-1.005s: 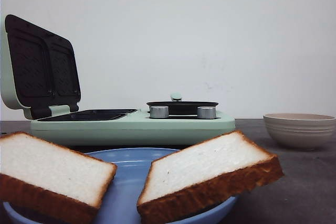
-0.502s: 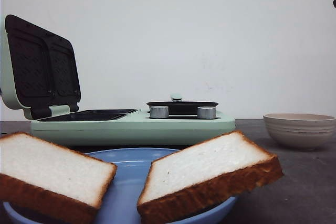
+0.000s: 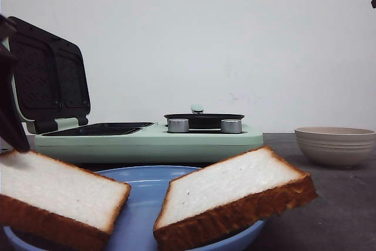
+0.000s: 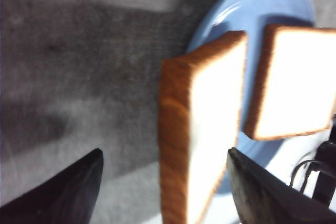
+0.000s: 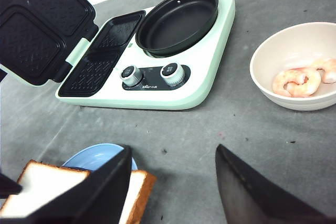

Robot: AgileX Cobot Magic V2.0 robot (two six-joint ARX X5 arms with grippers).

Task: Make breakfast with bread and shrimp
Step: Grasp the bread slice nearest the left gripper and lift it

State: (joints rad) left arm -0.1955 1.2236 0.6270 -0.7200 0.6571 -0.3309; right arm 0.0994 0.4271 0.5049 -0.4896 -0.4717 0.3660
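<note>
1. since a moment ago, the left gripper (image 4: 165, 192) has come into the front view as a dark shape at the far left edge, just above the left bread slice (image 3: 56, 195); nothing else has shifted.
2. left of the breakfast maker (image 3: 147, 136), that gripper's fingers are spread wide; in its wrist view the nearer slice lies between them, and contact cannot be told through the blur.
3. both slices rest on the blue plate (image 3: 144, 183), directly in front of the breakfast maker; the right bread slice (image 3: 235, 195) leans on the plate's rim, tilted.
4. the breakfast maker stands with its sandwich lid (image 3: 50, 74) swung up at its left end, and a black pan (image 5: 178, 19) sits on its right half, behind two silver knobs (image 3: 178, 125).
5. right of the breakfast maker, well apart, a beige bowl (image 5: 273, 85) holds the shrimp (image 5: 296, 81), pale orange curled pieces.
6. the right gripper (image 5: 173, 184) hovers high up on the bowl's side, away from the plate, its fingers parted and holding nothing.
</note>
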